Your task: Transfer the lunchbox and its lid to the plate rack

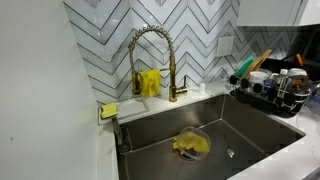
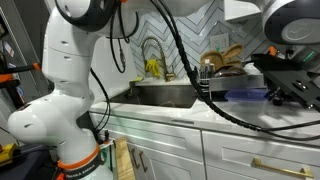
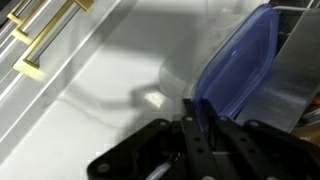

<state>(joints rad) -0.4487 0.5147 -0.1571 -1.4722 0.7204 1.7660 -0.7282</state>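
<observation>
My gripper [image 3: 195,110] is shut on the edge of the lunchbox [image 3: 240,60], a bluish-purple translucent plastic piece that stands tilted over the white counter. I cannot tell whether this piece is the box or its lid. In an exterior view the lunchbox [image 2: 246,96] shows as a blue shape low over the counter beside the gripper [image 2: 272,92]. The black wire plate rack [image 1: 270,95] with its utensil holder stands at the right of the sink, and it also shows in an exterior view [image 2: 225,68] behind the lunchbox. The gripper is out of view in the sink-side exterior view.
A steel sink [image 1: 250,125] holds a yellow cloth [image 1: 190,145] under a gold faucet [image 1: 150,50]. A sponge [image 1: 108,110] lies at the sink corner. Gold cabinet handles [image 3: 45,40] lie beyond the counter edge. A clear rounded object [image 3: 185,70] stands next to the lunchbox.
</observation>
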